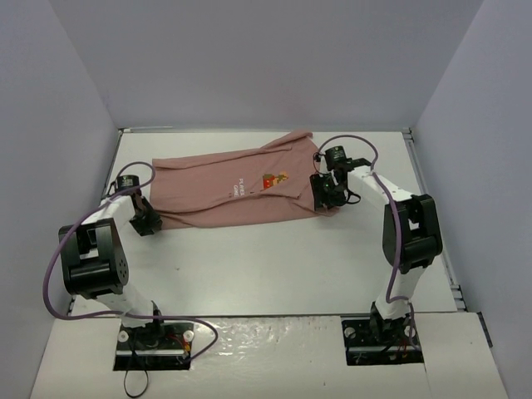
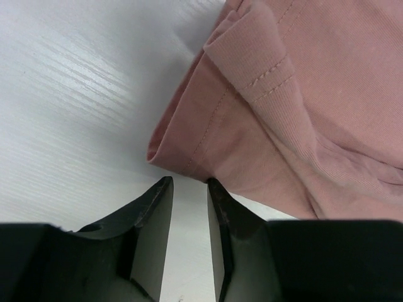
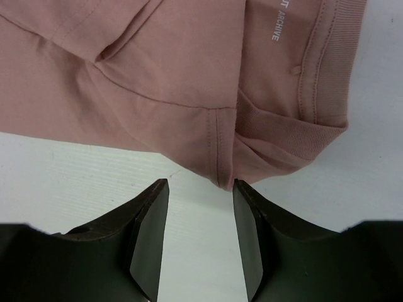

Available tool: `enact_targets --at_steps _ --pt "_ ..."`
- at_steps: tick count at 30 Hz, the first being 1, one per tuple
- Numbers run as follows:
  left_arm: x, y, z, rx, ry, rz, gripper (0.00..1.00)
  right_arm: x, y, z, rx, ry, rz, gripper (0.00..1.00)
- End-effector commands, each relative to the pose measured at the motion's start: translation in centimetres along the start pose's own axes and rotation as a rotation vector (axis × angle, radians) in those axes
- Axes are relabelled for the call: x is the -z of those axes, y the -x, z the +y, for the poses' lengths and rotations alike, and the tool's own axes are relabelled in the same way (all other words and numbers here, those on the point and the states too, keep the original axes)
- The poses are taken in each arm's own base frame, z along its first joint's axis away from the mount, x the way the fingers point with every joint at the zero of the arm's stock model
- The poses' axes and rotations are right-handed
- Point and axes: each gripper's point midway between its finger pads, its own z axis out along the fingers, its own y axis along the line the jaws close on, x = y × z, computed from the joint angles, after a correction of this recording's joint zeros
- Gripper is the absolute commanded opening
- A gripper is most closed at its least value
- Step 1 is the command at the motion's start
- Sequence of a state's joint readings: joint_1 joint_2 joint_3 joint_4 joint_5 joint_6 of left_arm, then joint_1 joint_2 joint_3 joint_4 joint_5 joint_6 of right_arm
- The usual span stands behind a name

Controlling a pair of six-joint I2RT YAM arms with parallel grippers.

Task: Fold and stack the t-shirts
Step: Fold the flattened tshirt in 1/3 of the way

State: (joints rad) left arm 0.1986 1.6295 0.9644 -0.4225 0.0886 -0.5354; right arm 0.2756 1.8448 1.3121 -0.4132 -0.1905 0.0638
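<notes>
Dusty-pink t-shirt point(image 1: 224, 187) lay rumpled and spread sideways across the far half of the white table point(image 1: 274, 266). Its orange-and-dark chest graphic point(image 1: 274, 179) faced up, with small white lettering point(image 1: 237, 189) just beside it. One cloth corner pointed toward the far right.

Left gripper point(image 1: 145, 223) sat low at the shirt's near-left corner. In the left wrist view the t-shirt point(image 2: 283, 113) filled the upper right, and a stitched hem edge point(image 2: 189, 138) lay just ahead of the left gripper point(image 2: 189, 182). Its black fingers point(image 2: 151, 220) stood a narrow gap apart with only bare table between them. One tip was right at the cloth edge; whether it touched could not be told.

Right gripper point(image 1: 324, 195) sat at the shirt's near-right end, close to the graphic. In the right wrist view the t-shirt point(image 3: 157, 75) covered the upper frame, with the ribbed collar point(image 3: 327, 63) at right and the white lettering point(image 3: 280, 19) beside it. A seamed fold of cloth dipped toward the right gripper point(image 3: 200, 184), stopping just ahead of the tips. Those fingers point(image 3: 148, 226) stood wider apart, and nothing was clamped between them.

A purple cable point(image 1: 58, 249) looped along the left arm.
</notes>
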Motion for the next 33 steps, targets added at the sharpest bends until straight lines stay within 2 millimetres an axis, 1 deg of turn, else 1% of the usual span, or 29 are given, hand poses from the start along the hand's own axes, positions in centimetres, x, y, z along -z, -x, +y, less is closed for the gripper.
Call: enact_targets --at_steps 1,4,7,10,13,15,17,18,20,22,26,30,33 --pt "0.2 0.8 -0.5 0.011 -0.028 -0.034 0.22 0.1 1.0 -0.5 -0.013 -0.04 -0.035 0.42" --pt "0.2 0.9 -0.5 0.011 -0.029 -0.035 0.22 -0.3 0.7 -0.6 -0.016 -0.044 -0.025 0.41" --pt "0.2 1.0 -0.6 0.011 -0.032 -0.038 0.21 -0.8 0.4 -0.5 -0.02 -0.038 -0.017 0.38" --pt "0.1 1.0 -0.6 0.013 -0.034 -0.039 0.16 -1.2 0.1 -0.2 -0.025 -0.017 -0.008 0.33" --pt "0.1 1.1 -0.7 0.012 -0.035 -0.041 0.1 -1.6 -0.4 -0.3 -0.035 -0.018 0.003 0.23" --pt "0.0 1.1 -0.7 0.012 -0.035 -0.038 0.07 -1.7 -0.6 -0.4 -0.041 -0.019 0.004 0.18" --pt "0.0 1.1 -0.7 0.011 -0.035 -0.037 0.02 -1.9 -0.9 -0.7 -0.051 -0.027 0.009 0.06" --pt "0.0 1.2 -0.7 0.008 -0.036 -0.038 0.01 -1.8 -1.0 -1.0 -0.058 -0.035 0.008 0.03" --pt "0.1 1.2 -0.5 0.004 -0.031 -0.039 0.0 -1.4 -0.8 -2.0 -0.077 -0.073 -0.004 0.0" --pt "0.2 1.2 -0.4 0.0 -0.029 -0.038 0.0 -0.7 -0.4 -3.3 -0.113 -0.114 -0.027 0.0" --pt "0.6 1.1 0.1 -0.01 -0.016 -0.034 0.0 1.4 0.7 -6.0 -0.196 -0.173 -0.09 0.0" --pt "1.0 0.9 0.7 -0.016 0.013 -0.029 0.0 2.6 1.4 -7.5 -0.229 -0.208 -0.118 0.0" --pt "0.9 0.4 1.3 -0.02 0.037 -0.012 0.0 2.8 1.0 -8.4 -0.245 -0.231 -0.102 0.0"
